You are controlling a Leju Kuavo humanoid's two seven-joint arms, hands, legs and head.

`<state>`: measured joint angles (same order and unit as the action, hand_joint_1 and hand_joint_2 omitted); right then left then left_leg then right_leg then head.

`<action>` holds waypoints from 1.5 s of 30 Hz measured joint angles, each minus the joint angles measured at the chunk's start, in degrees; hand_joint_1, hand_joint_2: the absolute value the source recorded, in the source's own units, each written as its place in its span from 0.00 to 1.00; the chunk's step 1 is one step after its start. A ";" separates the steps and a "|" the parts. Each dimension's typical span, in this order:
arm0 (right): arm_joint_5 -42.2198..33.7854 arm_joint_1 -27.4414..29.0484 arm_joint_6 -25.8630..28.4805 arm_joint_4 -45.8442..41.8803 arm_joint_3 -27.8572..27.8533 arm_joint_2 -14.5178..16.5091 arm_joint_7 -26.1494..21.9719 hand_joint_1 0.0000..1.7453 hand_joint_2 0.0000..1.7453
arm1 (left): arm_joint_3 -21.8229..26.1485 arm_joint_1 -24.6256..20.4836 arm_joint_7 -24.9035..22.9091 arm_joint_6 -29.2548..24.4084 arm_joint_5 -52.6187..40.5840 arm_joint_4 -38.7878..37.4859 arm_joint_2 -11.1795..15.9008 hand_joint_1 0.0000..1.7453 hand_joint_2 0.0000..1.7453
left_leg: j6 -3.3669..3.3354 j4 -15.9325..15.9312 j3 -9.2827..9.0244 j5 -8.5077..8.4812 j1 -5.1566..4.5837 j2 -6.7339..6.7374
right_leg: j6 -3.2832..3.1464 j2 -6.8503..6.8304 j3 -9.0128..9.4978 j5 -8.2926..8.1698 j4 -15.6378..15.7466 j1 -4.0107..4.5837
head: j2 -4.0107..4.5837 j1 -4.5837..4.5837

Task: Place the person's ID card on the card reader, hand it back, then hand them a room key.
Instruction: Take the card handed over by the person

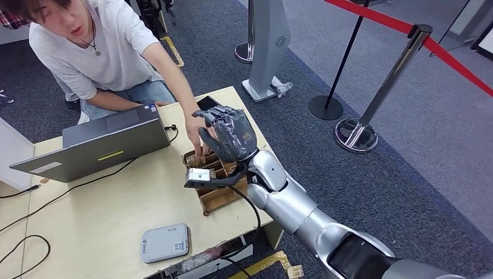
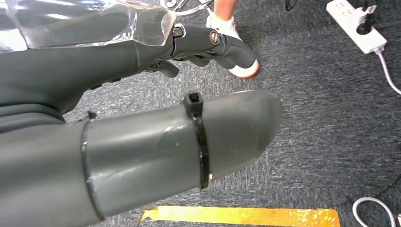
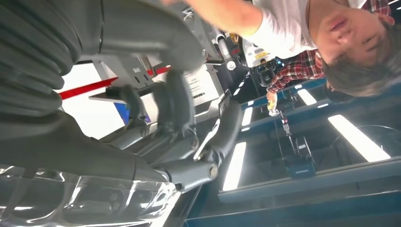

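A: White card reader sits near-left on the table. Wooden card box is to its right, and the right hand hovers above the box, fingers loosely apart, nothing in them.
B: ID card?
A: Can't make it out. Person's hand reaches the box's far end, just left of the right hand. Left hand hangs over the floor, grip unclear.

even bright indoor light, soft shadows; ceiling strip lights glare, close parts blurred.
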<state>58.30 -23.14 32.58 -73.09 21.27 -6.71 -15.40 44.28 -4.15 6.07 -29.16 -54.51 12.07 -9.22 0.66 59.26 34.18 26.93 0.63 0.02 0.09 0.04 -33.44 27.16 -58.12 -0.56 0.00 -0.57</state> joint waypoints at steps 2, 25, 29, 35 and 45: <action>-0.47 1.18 0.17 -1.12 -0.01 -0.06 -0.05 0.00 1.00 | 0.00 0.02 0.29 -0.14 -0.09 0.00 0.01 0.00 0.00 | 0.00 0.00 0.00 0.00 0.00 0.00 | 0.00 0.00 0.00 0.00 0.00 0.00 | 0.00 0.00; -3.63 4.90 0.27 -7.38 -0.22 -2.36 -2.46 0.00 1.00 | 0.04 0.28 -2.26 -0.53 0.11 0.00 0.83 0.00 0.00 | 0.01 0.00 0.02 0.02 0.00 0.00 | 0.01 0.00 0.00 0.02 0.00 0.00 | 0.00 0.00; 0.86 4.40 0.88 -7.22 -0.13 -2.34 -0.75 0.00 1.00 | 0.08 0.29 -2.82 -0.96 0.33 0.00 0.81 0.00 0.00 | 0.01 0.00 0.04 0.02 0.00 -0.01 | 0.01 0.00 0.00 0.02 0.00 0.00 | 0.00 0.00; 17.01 2.22 3.41 -5.44 0.88 -2.08 5.28 0.00 1.00 | 0.22 0.30 -3.55 -1.37 0.50 0.00 0.80 0.00 0.00 | 0.01 0.00 0.04 0.02 0.00 0.00 | 0.02 0.00 0.01 0.01 0.00 0.00 | 0.00 0.00; 20.05 0.10 2.66 -2.67 2.57 -1.66 7.32 0.00 1.00 | 0.34 0.33 -3.55 -1.37 0.47 -0.01 0.72 0.00 0.00 | 0.00 0.00 0.06 0.02 0.00 -0.03 | 0.02 -0.05 0.00 0.02 0.00 0.00 | 0.00 0.00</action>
<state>78.36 -23.03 35.24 -75.76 23.83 -8.37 -8.09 44.62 -3.83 2.51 -30.53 -54.03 12.05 -8.50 0.66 59.26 34.24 26.94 0.63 -0.01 0.11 0.00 -33.44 27.17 -58.12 -0.56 0.00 -0.57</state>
